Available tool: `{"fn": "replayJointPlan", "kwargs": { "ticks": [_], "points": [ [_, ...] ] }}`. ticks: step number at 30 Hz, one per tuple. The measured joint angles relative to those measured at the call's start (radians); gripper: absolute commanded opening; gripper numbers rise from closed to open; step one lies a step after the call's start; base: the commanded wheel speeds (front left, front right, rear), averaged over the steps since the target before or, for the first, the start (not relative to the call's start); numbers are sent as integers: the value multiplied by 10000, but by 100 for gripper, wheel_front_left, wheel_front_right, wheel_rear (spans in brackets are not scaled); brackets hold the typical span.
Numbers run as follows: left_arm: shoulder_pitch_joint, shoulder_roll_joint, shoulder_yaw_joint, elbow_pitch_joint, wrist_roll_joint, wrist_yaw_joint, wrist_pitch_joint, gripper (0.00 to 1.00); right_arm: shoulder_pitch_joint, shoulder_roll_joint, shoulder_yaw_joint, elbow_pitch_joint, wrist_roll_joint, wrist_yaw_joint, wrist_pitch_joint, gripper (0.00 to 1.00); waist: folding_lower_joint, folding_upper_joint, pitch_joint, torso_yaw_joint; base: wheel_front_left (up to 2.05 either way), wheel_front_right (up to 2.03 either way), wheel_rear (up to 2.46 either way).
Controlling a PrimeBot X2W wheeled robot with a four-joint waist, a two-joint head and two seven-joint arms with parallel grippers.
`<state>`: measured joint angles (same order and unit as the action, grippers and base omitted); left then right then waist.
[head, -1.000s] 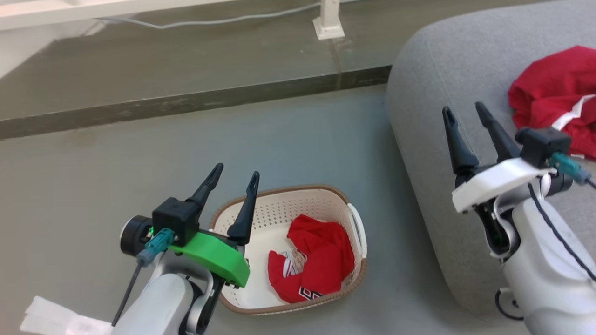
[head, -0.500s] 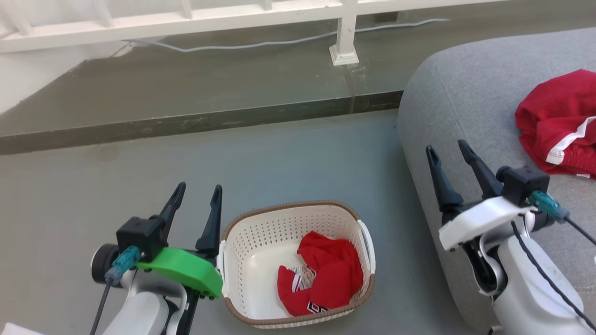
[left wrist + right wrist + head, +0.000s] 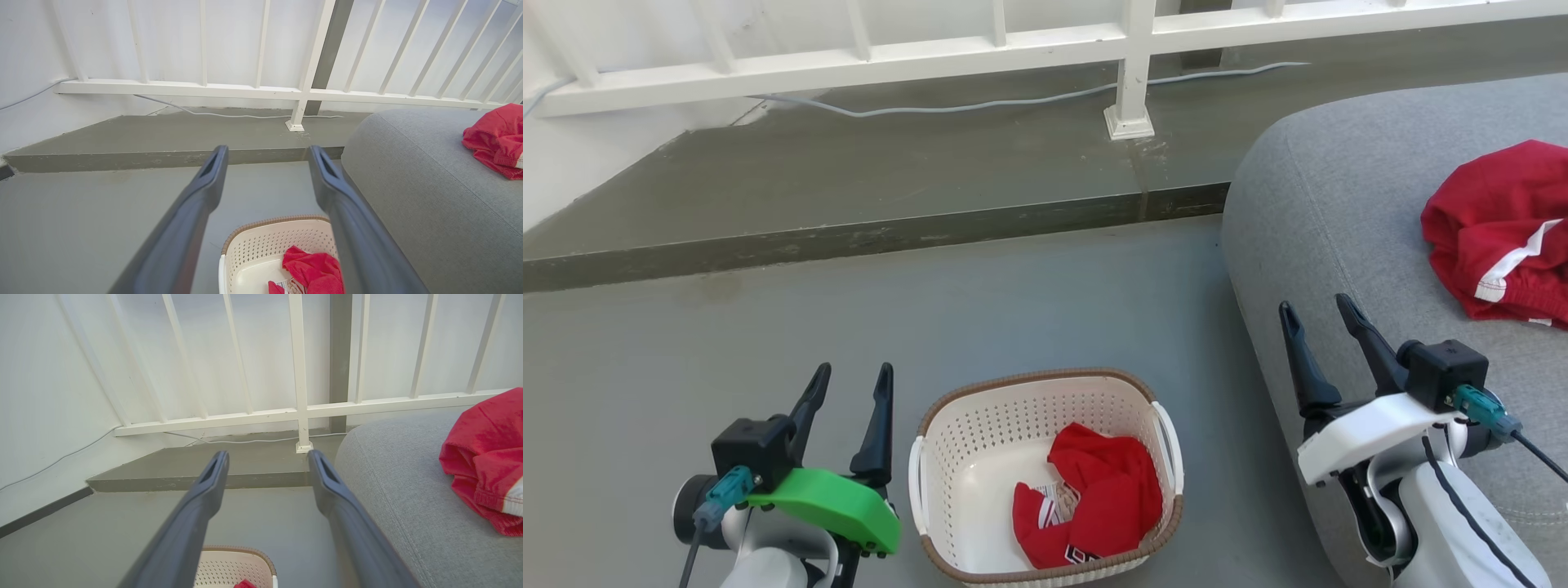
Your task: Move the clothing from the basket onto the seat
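Here, the basket sits on the grey floor at the head view's 6 o'clock. One crumpled piece of red clothing lies inside it, toward its 4 o'clock corner. Another red garment lies on the seat at 3 o'clock. The left hand hovers just beside the basket at its 9 o'clock, fingers parted and empty. The right hand hangs over the seat's near edge, likewise spread, holding nothing.

It looked like a plain room in a home. A grey upholstered seat stood at the right on a smooth grey floor near a laundry basket. A white railing ran along the far raised step.
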<state>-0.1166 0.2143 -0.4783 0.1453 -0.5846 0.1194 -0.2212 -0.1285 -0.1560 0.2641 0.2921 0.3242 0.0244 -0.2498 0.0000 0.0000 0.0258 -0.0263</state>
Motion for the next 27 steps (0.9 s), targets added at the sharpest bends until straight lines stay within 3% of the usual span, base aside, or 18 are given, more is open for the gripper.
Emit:
{"fn": "replayJointPlan", "kwargs": {
  "ticks": [27],
  "points": [
    [371, -174, 313, -215, 545, 46, 105, 100, 583, -96, -8, -1212, 2, -263, 408, 100, 0, 0, -23, -59, 0, 0, 0]
  ]
}}
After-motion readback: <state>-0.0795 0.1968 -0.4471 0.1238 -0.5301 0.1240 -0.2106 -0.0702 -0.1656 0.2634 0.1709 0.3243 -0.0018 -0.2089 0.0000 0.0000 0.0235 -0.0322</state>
